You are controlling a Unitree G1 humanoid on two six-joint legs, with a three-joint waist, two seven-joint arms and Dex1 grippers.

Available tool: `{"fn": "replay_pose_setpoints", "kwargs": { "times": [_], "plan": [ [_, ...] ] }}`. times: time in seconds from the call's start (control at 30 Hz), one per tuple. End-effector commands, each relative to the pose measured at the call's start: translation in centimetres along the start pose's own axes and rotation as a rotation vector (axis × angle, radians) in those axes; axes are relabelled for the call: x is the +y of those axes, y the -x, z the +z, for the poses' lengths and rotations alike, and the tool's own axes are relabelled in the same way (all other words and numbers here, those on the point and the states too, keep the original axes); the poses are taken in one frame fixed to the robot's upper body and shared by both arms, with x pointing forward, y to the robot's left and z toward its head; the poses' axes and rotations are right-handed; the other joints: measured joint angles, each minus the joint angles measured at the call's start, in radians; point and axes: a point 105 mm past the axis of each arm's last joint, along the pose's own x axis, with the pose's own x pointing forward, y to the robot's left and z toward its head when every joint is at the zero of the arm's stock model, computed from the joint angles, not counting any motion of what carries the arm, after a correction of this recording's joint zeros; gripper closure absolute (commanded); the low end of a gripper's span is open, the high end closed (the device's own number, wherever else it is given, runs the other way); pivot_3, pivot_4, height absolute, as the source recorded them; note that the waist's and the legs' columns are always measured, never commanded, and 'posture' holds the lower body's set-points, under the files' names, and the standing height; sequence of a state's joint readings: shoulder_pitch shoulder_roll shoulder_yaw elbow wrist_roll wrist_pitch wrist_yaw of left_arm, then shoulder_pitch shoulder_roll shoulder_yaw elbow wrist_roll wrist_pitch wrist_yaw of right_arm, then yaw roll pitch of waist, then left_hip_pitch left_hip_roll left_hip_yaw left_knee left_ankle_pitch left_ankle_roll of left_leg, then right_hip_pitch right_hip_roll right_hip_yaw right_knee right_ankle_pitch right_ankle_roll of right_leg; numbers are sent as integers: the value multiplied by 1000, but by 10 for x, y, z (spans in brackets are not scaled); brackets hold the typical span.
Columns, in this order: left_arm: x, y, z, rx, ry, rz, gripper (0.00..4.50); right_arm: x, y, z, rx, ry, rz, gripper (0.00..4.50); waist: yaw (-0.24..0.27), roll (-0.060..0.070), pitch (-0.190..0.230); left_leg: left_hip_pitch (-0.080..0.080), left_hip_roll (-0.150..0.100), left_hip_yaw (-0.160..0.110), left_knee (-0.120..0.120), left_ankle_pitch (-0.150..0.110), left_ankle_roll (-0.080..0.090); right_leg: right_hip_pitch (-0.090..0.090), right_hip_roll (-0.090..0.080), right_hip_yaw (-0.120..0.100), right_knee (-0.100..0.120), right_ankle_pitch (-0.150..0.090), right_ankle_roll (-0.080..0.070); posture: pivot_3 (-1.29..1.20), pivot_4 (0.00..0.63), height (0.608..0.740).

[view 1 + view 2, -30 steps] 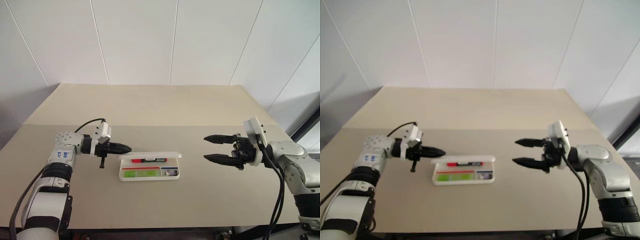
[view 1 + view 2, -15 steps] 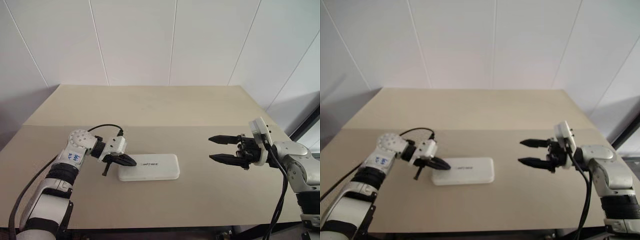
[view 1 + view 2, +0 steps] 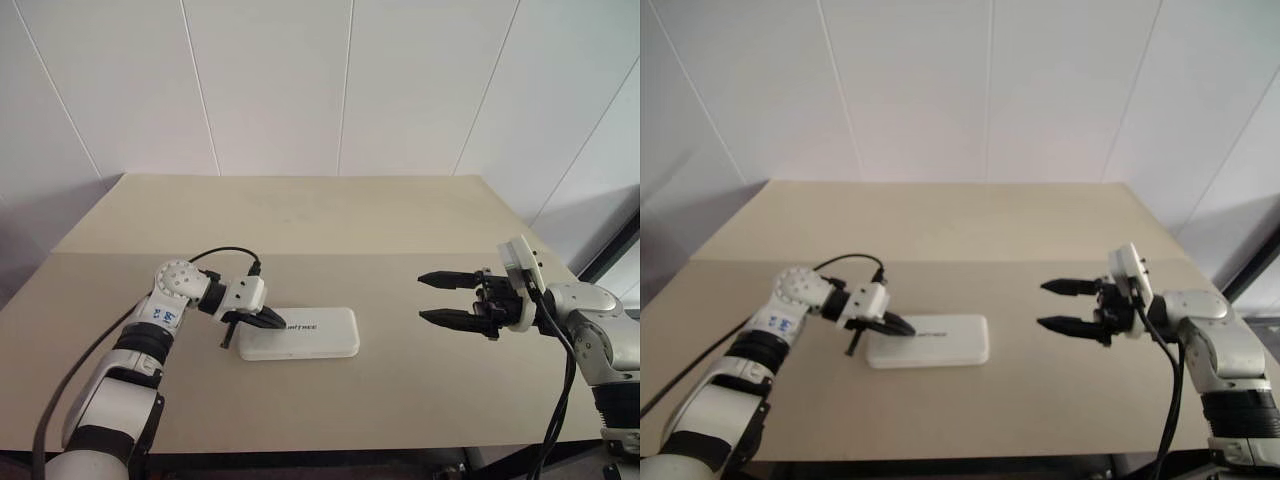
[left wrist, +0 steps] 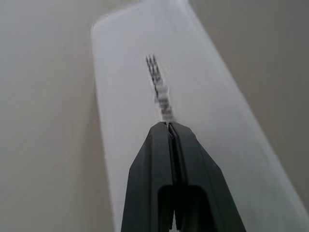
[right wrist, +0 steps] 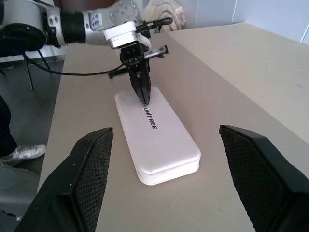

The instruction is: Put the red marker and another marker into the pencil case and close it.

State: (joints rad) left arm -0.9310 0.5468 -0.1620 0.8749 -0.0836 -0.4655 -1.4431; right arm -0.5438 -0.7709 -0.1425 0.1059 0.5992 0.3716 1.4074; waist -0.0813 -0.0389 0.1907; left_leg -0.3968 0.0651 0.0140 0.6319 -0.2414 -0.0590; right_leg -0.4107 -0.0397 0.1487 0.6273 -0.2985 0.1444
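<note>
White panelled walls rise behind a plain beige counter [image 3: 400, 220] that carries little besides the white hard-plastic pencil case [image 3: 300, 334] with rounded corners, lying flat near its front edge, a little toward the robot's left. The lid is down, so the case reads as a smooth, closed white slab with a short line of small dark lettering on top; the markers cannot be seen, presumably because they are shut inside.

The left gripper [image 3: 274, 321] has its black fingers [image 4: 169, 159] pressed together into a single wedge, holding nothing, angled downward with the tip over the lid at the end of the case nearest that arm, just by the lettering. The blunt, closed tip looks suited to pressing the lid down, though whether it actually touches the plastic I cannot tell.

The right gripper [image 3: 446, 298] hangs level above the counter, well apart from the case on its other side, its fingers spread wide and empty, probably just waiting clear of the work.

Judging by the flat lid, the task looks almost finished.
</note>
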Motion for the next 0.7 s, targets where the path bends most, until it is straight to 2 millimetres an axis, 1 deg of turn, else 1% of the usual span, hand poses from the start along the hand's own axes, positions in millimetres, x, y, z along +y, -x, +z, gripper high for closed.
{"fn": "replay_pose_setpoints", "kwargs": {
  "times": [0.03, 0.17, 0.3, 0.4, 0.5, 0.6, 0.67, 0.7],
  "plan": [
    [14, 17, 29, -207, -44, 119, 4465, 1, 5, 13, -7, 53, 11, 0, -2, 0, 0, -2, 0, 0, 0, 0, 0, -2, 0, 0, 0, 4, 8, 0, 150, 740],
    [13, 30, 34, -293, -36, 190, 4465, 1, 4, 13, -6, 52, 13, 0, -3, 1, 0, -5, 0, -1, -2, -1, 1, -5, 1, -1, 0, 3, 7, 0, 150, 740],
    [18, 52, 50, -493, -43, 338, 4465, -1, 3, 13, -6, 51, 13, 0, 1, 1, 0, -6, 0, -2, -1, -1, 1, -5, 0, -2, -1, 3, 8, 0, 150, 740],
    [15, 63, 49, -536, -53, 406, 4465, -1, 3, 13, -5, 52, 16, 0, 1, 1, 0, -7, 0, -2, 0, -1, 0, -5, 0, -2, -1, 3, 8, 0, 150, 740],
    [4, 70, 46, -562, -43, 426, 3895, -2, 4, 14, -1, 54, 19, 0, 1, 1, 0, -6, 0, -2, 0, -1, 0, -4, 0, -2, -1, 3, 8, 0, 150, 740],
    [-17, 75, 44, -581, -22, 355, 2938, -2, 8, 15, 7, 54, 20, 0, -2, 1, 0, -6, 0, -2, 0, -1, 0, -4, 0, -2, -1, 3, 8, 0, 150, 740],
    [-25, 79, 45, -593, 10, 333, 2251, -2, 12, 15, 10, 53, 20, 0, -2, 1, 0, -6, 0, -2, 0, -1, 0, -4, 0, -2, -2, 3, 8, 0, 150, 740],
    [-28, 84, 46, -600, 13, 331, 1980, -1, 12, 16, 9, 52, 22, 0, -2, 1, 0, -6, 0, -2, 0, -1, 0, -4, 0, -2, -2, 3, 8, 0, 150, 740]
  ]
}}
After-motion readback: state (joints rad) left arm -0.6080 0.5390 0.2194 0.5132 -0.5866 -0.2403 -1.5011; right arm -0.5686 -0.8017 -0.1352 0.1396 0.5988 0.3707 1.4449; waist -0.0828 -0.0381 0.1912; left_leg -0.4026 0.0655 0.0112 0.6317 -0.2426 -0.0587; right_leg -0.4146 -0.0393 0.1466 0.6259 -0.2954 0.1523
